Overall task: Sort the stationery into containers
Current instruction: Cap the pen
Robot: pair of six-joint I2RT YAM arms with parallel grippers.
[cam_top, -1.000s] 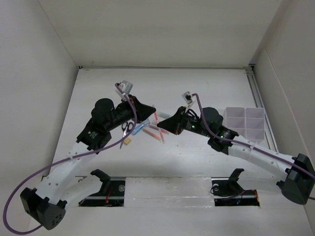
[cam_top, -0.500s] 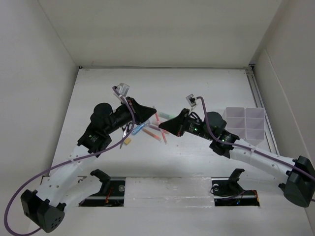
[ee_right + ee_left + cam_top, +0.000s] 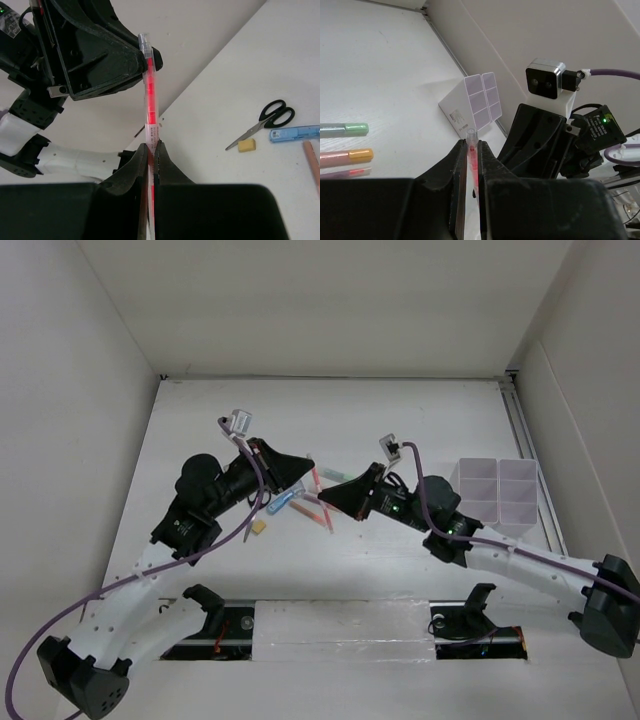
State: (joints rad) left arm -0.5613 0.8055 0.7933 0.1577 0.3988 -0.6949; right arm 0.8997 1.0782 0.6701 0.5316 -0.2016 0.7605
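A thin orange-red pen (image 3: 149, 90) stands between both grippers above the table. My right gripper (image 3: 151, 147) is shut on its labelled lower part. My left gripper (image 3: 471, 150) is shut near its clear-capped top end (image 3: 471, 134). In the top view the two sets of fingertips meet mid-table, left gripper (image 3: 310, 465) and right gripper (image 3: 327, 495). On the table lie black-handled scissors (image 3: 267, 117), a yellow eraser (image 3: 246, 145), a blue-capped glue bottle (image 3: 295, 133), a green marker (image 3: 345, 129) and an orange marker (image 3: 347, 156). The containers (image 3: 497, 480) sit at the right.
More pens (image 3: 318, 512) lie just below the grippers, near the glue bottle (image 3: 283, 504) and eraser (image 3: 259, 526). White walls close in the table on three sides. A rail (image 3: 520, 430) runs along the right edge behind the containers. Purple cables trail from both wrists.
Both grippers have risen and turned slightly. The fingertips stayed together at the pen. Both grippers remain shut.
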